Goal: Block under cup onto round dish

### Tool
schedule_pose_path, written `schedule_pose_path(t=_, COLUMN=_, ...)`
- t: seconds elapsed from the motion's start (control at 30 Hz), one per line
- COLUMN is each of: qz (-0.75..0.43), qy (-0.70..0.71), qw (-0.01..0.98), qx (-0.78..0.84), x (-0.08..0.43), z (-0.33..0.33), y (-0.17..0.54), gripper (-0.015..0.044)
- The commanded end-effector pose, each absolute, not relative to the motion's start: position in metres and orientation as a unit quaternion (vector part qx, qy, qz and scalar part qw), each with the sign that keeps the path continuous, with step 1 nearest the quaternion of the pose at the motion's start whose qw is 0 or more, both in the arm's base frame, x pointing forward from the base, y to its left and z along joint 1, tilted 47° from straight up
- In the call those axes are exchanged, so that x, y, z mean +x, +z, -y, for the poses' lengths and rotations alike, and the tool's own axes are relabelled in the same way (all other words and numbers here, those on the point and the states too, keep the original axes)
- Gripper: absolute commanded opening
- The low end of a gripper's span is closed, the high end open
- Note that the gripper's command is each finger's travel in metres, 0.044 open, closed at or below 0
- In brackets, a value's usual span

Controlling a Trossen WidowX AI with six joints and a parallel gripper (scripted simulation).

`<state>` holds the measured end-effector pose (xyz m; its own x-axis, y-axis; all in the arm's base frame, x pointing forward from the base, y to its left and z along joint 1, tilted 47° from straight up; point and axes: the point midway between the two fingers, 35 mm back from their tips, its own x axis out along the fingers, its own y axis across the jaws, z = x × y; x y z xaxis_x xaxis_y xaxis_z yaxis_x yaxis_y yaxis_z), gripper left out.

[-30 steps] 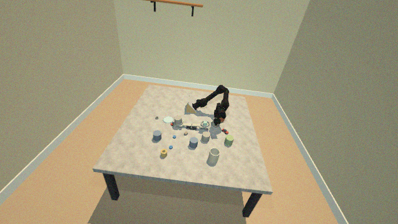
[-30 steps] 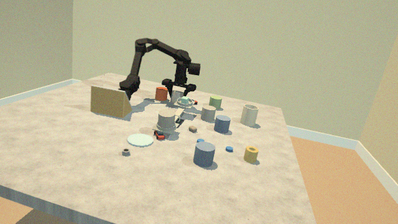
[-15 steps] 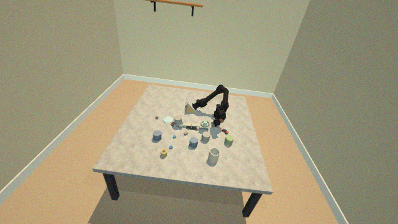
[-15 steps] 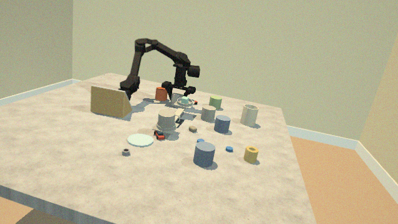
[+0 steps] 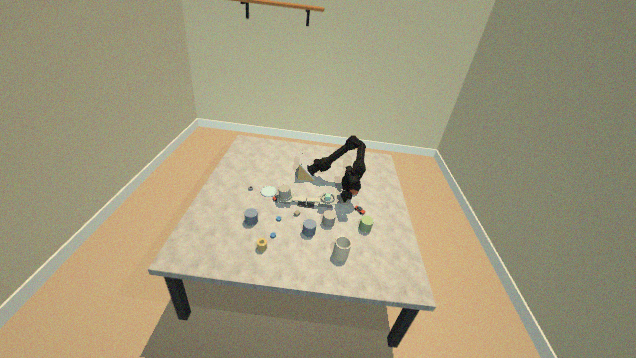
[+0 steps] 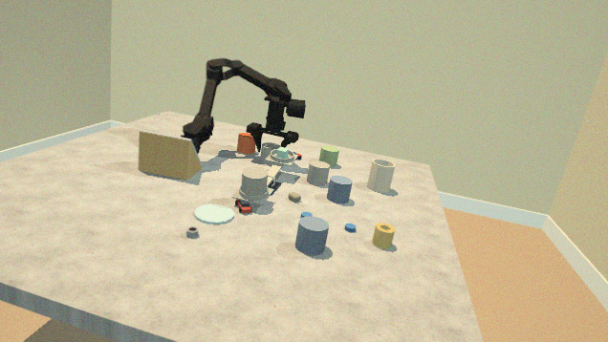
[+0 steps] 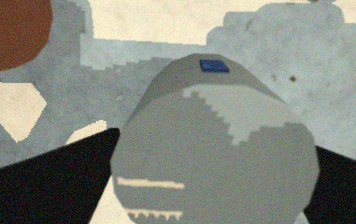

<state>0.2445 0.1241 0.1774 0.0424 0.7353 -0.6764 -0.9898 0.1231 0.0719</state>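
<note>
A mint block [image 5: 327,196] [image 6: 282,153] lies uncovered in one pan of the balance [image 6: 274,172]. A grey cup [image 5: 284,192] [image 6: 254,181] stands upside down on the other end. The round dish [image 5: 268,191] [image 6: 214,214] is pale and bare, beside that end. My gripper [image 5: 346,196] [image 6: 271,147] [image 7: 198,140] is open, low over the table beyond the block's pan. The other grey cup [image 6: 269,148] [image 7: 215,165] is between the open fingers, its side showing past its top in the wrist view. Its foot is hidden behind the pan.
An orange-red cup [image 6: 246,143] stands close beside the gripper. A tan wedge [image 5: 303,173] [image 6: 167,155] is near the arm's base. A toy car [image 6: 244,206] lies between dish and balance. Grey, blue and green cylinders and a tall cream cup [image 5: 341,250] [image 6: 380,176] stand around.
</note>
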Motion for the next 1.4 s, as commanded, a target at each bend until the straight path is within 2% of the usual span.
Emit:
schedule_pose_path(t=0.0, qz=-0.293, qy=0.622, qw=0.693, qx=-0.219, x=0.247, z=-0.102, y=0.197, gripper=0.0440)
schedule_pose_path(t=0.27, qz=-0.293, qy=0.621, qw=0.693, qx=-0.218, x=0.244, z=-0.087, y=0.211, gripper=0.0440)
schedule_pose_path(t=0.5, qz=-0.310, qy=0.596, qw=0.710, qx=-0.211, x=0.264, z=-0.056, y=0.201, gripper=0.0260)
schedule_pose_path(t=0.87, qz=-0.306, qy=0.611, qw=0.703, qx=-0.197, x=0.299, z=0.028, y=0.159, gripper=0.0260)
schedule_pose_path(t=1.37, qz=-0.315, qy=0.610, qw=0.700, qx=-0.197, x=0.301, z=0.015, y=0.146, gripper=0.0260)
